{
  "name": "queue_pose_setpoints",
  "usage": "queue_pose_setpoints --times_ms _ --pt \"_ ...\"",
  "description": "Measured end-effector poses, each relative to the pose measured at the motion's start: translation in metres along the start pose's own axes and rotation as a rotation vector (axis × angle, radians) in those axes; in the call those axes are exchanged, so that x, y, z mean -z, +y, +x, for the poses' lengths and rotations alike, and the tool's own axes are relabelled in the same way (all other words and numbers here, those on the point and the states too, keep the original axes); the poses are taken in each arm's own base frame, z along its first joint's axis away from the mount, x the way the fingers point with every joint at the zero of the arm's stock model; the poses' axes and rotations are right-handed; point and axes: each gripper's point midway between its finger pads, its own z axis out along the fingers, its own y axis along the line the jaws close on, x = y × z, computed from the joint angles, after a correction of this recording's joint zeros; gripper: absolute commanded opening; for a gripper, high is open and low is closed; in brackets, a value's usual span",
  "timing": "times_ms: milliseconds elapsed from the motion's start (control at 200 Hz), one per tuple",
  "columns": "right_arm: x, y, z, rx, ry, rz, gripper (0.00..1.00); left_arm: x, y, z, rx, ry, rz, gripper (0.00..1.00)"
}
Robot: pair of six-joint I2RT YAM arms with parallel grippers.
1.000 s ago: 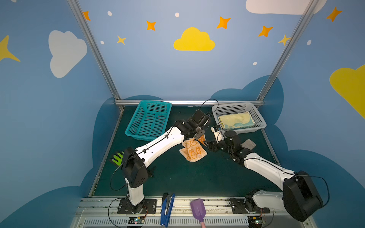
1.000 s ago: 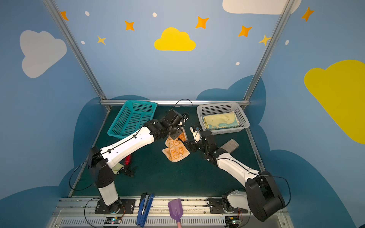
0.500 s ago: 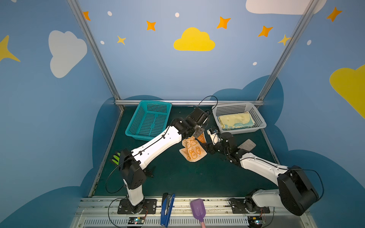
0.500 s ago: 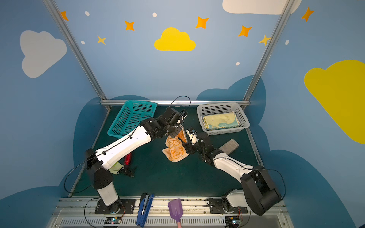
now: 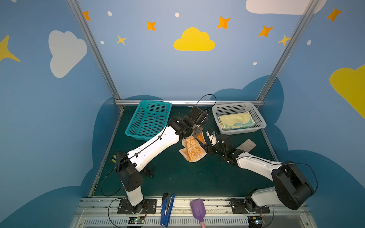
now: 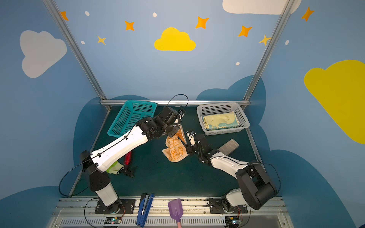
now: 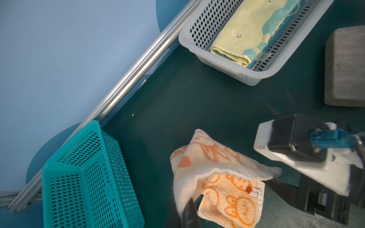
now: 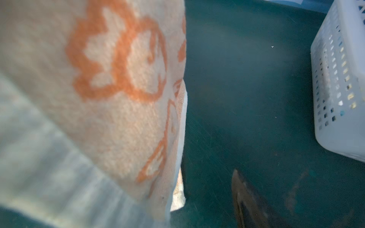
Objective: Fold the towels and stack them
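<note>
The orange towel (image 5: 192, 151) with cream rabbits hangs crumpled over the middle of the mat, its lower part resting on the mat in both top views (image 6: 175, 150). My left gripper (image 5: 195, 135) is shut on its upper corner, and the pinch shows in the left wrist view (image 7: 187, 211). My right gripper (image 5: 207, 148) is at the towel's right edge. In the right wrist view the towel (image 8: 98, 79) covers one side, one fingertip (image 8: 246, 197) stands apart from it, and the gripper (image 8: 185, 209) is open. A pale yellow towel (image 5: 235, 120) lies folded in the white basket (image 5: 241, 131).
A teal basket (image 5: 150, 120) stands at the back left. A grey block (image 5: 245, 145) lies just behind my right arm. A green glove (image 6: 114, 167) and a red-handled tool (image 6: 128, 158) lie under my left arm. A blue stapler (image 5: 166, 209) and a purple scoop (image 5: 197, 209) sit on the front rail.
My right gripper has moved down beside the towel's edge, and its jaws have narrowed a little. My left gripper has kept its hold on the towel's corner.
</note>
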Motion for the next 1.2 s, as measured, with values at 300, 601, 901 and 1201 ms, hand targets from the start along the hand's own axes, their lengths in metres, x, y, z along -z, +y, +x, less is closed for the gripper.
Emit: queue_pose_setpoints --times_ms 300,601,901,1201 --pt "-0.002 0.002 0.003 0.013 0.009 -0.017 0.14 0.01 0.007 0.002 0.01 -0.011 -0.019 0.04" --pt "0.013 0.01 -0.013 0.041 -0.04 -0.067 0.0 0.003 0.009 0.011 0.016 0.017 -0.025 0.04" --pt "0.063 -0.021 -0.064 0.029 -0.11 0.01 0.0 -0.002 0.027 0.017 0.072 0.028 -0.051 0.04" --pt "0.116 -0.052 -0.121 0.079 -0.238 0.163 0.0 0.027 0.038 0.001 0.083 -0.066 0.012 0.04"
